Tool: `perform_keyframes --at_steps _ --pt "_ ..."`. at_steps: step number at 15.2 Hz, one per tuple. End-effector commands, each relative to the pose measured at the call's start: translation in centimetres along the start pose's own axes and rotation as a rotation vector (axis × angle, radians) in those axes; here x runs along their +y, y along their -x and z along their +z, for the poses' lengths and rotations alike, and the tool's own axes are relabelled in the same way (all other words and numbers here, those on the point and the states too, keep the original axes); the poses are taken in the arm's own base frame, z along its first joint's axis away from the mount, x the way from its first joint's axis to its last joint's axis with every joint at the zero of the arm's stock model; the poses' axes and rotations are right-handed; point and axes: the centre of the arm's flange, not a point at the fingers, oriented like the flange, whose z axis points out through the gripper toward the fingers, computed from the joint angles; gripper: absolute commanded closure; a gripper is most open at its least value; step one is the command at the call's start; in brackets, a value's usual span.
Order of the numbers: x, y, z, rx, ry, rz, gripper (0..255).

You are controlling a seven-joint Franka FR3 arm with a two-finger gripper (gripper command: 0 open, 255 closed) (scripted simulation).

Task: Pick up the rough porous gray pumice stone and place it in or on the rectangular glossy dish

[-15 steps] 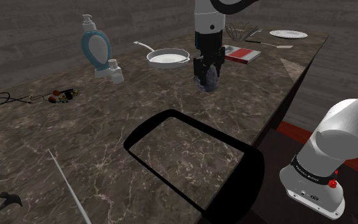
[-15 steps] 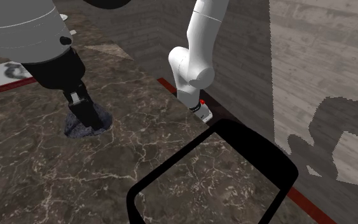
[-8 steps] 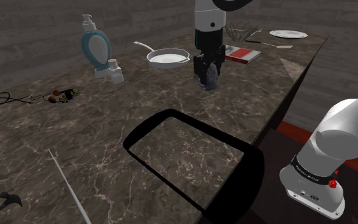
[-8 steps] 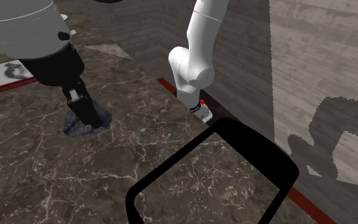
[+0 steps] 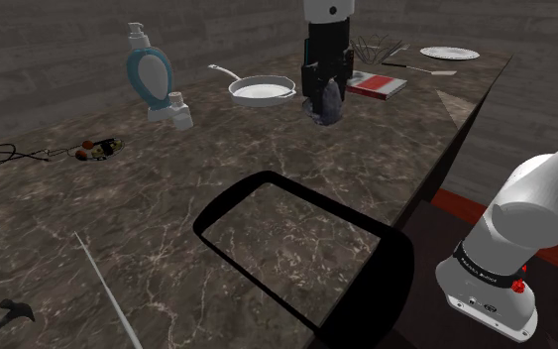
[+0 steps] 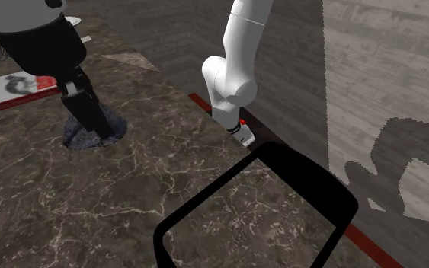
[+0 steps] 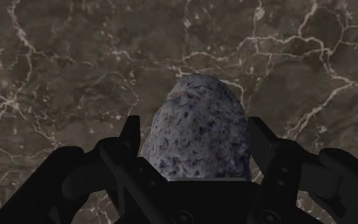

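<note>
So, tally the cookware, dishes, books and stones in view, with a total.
Cookware: 2, pan and whisk
Dishes: 2, plate and black dish
Books: 1, book
Stones: 1, stone
Total: 6

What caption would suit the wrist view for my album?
Black gripper clasping a speckled gray pumice stone above the dark veined countertop.
</note>
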Motion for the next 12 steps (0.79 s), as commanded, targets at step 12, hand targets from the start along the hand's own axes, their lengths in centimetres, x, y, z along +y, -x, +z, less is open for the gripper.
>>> perform_keyframes --at_steps 12 --pt "-4.4 2.8 -4.8 0.0 0.0 0.0 255"
